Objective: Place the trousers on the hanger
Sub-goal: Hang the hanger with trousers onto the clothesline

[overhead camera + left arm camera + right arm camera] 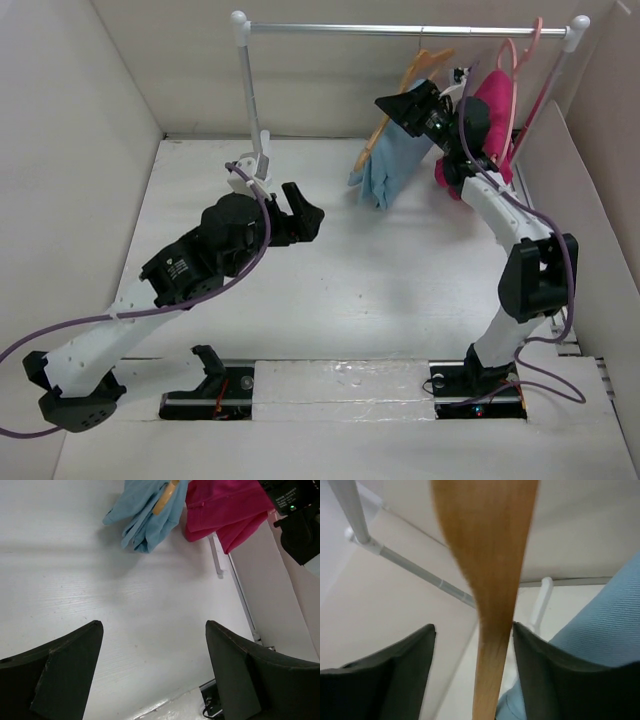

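Note:
The sky-blue trousers (392, 165) hang folded over the tan wooden hanger (420, 68), which hangs from the rail. My right gripper (398, 107) is up beside them. In the right wrist view the hanger's arm (487, 580) runs between the jaws of the right gripper (474, 636); it touches the right finger and stands apart from the left one, with the trousers (605, 630) at the lower right. My left gripper (308, 215) is open and empty over the middle of the table, and in its own view (155, 630) it faces the trousers (145, 510) and hanger (166, 497).
A magenta garment (490, 110) on a pink hanger (515, 60) hangs on the metal rail (400, 30) right of the trousers. The rail's left post (250, 100) stands behind my left arm. Walls enclose the table on three sides.

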`<move>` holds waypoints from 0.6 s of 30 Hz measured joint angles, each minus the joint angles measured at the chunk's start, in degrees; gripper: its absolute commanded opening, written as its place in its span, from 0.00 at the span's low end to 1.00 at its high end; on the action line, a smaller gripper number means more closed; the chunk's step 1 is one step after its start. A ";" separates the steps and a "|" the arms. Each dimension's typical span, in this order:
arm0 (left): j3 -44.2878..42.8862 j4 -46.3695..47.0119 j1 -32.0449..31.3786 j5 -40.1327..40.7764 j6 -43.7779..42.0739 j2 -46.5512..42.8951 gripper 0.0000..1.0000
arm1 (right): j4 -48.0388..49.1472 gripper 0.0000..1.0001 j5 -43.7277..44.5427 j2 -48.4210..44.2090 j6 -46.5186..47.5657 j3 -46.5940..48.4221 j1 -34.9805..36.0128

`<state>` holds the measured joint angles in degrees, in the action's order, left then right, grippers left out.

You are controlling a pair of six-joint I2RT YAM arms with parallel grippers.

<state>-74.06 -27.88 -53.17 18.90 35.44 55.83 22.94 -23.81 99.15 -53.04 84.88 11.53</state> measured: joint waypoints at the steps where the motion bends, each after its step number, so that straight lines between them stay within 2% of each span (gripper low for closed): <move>1: -0.28 -0.15 0.00 0.28 -0.02 0.46 0.82 | -1.16 0.99 -0.04 -0.31 1.25 0.46 -0.11; 3: -1.66 -0.22 0.00 1.03 -0.50 1.73 0.91 | -5.68 1.00 0.20 -1.42 5.44 2.51 -0.33; 4: -2.69 -0.22 0.00 1.49 -0.83 2.45 0.99 | -7.82 1.00 0.55 -2.21 7.52 3.65 -0.37; 8: -8.02 -0.09 0.00 3.17 -2.29 4.94 0.99 | -18.51 1.00 4.76 -7.63 16.13 5.29 -0.66; 12: -13.49 -0.26 0.00 5.53 -3.87 6.49 0.99 | -24.17 1.00 10.69 -15.23 23.89 5.35 -0.85; 18: -15.61 -1.38 0.02 7.54 -4.74 6.27 0.99 | -27.02 1.00 14.25 -31.52 34.36 -1.07 -0.79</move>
<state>-89.67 -29.26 -53.15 26.44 30.70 62.11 -4.08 -9.56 67.64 -18.68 83.81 10.74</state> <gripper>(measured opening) 0.986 0.999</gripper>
